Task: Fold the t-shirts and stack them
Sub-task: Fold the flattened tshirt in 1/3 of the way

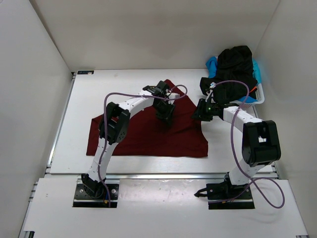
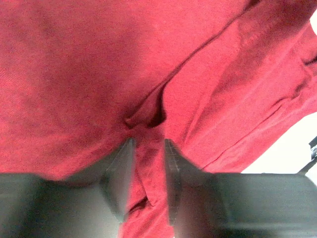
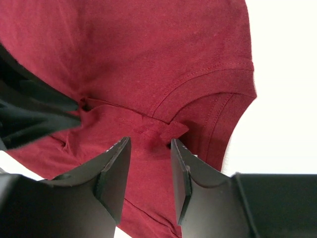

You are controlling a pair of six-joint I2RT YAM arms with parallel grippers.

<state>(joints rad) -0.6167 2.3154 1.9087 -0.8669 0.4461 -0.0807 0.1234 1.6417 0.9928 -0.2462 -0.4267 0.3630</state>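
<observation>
Found one dark red soft cloth t-shirt (image 1: 143,141) flat on the white worktop (image 1: 124,84), centre-front, btwn the two arms. Lay as a rough wedge, wide at the near hem, narrowing twd the back, collar end to the right. Not yet a tidy rectangle.

Saw left tool (image 1: 165,118) down on the mid of it, fingers drawn in on a raised ridge of red cloth, w/ a pucker just past the tips; not pinching it yet, by the look. Saw right tool (image 1: 199,113) at the right edge by the collar seam, fingers apart round a small tuck of the same cloth.

Judged as an early fold on garment no. 1, w/ no grips taken and no cloth carried over yet. Saw no finished stack anywhere on the worktop.

Counted the rest as untouched: heap of crumpled black cloth t-shirts (image 1: 237,64) piled over a white plastic lattice basket (image 1: 261,97) at back right, w/ a light blue cloth t-shirt (image 1: 212,63) poking out on its left side.

Left to do, prob.: finish the red fold, set it down as base, then pull out, flatten, fold & stack each remaining tee.
</observation>
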